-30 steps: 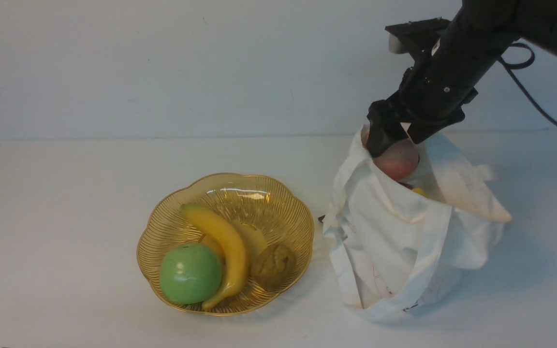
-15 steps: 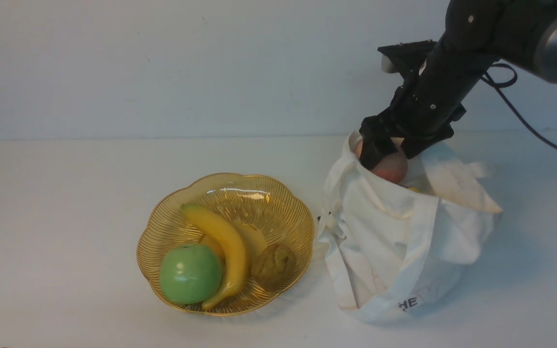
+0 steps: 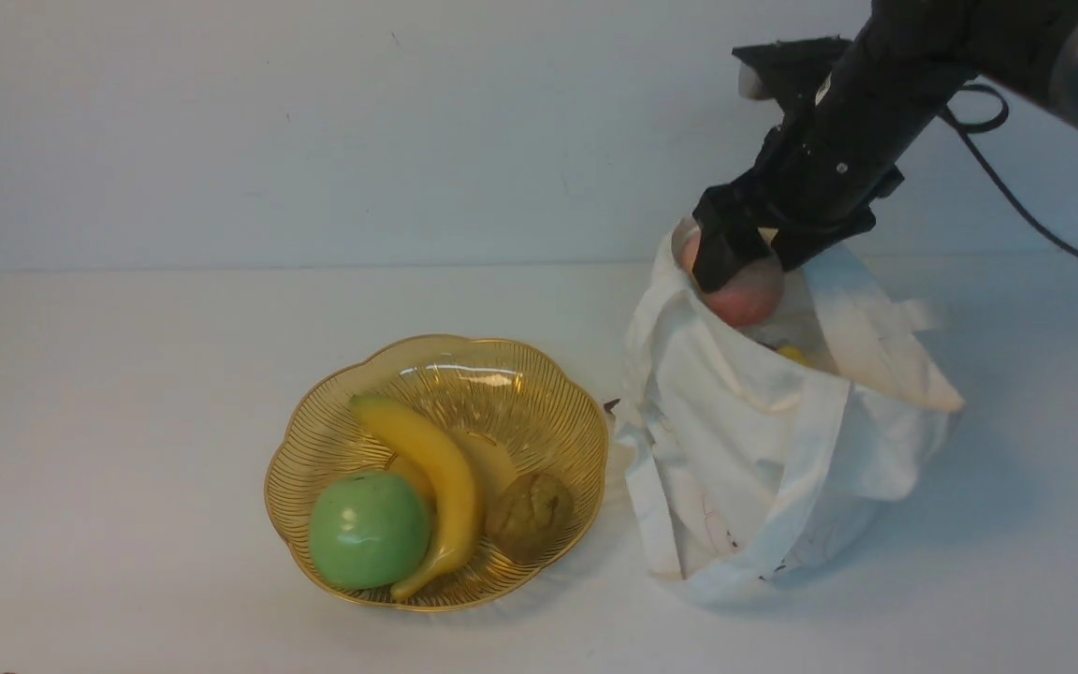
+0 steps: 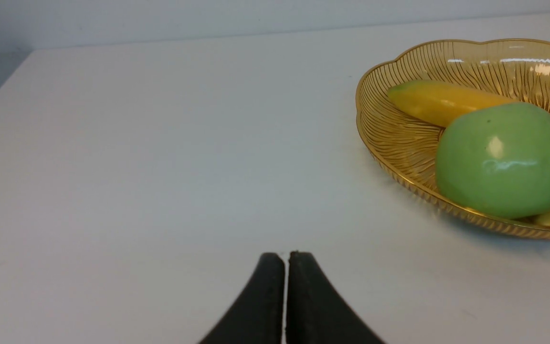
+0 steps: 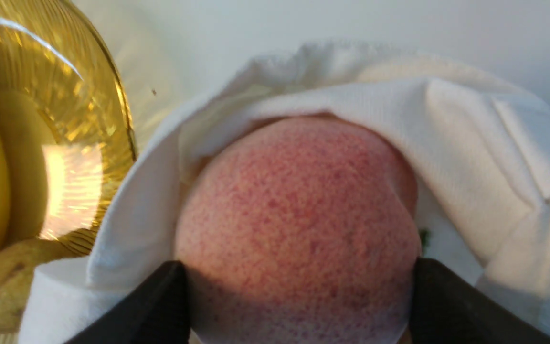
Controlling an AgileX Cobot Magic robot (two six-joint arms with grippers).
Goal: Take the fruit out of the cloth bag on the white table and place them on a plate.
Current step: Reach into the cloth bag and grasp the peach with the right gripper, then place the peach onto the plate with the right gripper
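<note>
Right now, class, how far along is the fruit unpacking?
Done: apple, banana and a brown fruit lie on the plate.
In hand: the right jaws grip a peach at the bag's mouth.
Left: plating it; something yellow shows inside the bag.

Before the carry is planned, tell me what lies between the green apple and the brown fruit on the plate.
The banana lies between the green apple and the brown fruit, as the front view shows.

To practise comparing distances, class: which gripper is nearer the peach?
Right. The right gripper grips the peach; the left gripper is away from it, beyond the plate.
</note>
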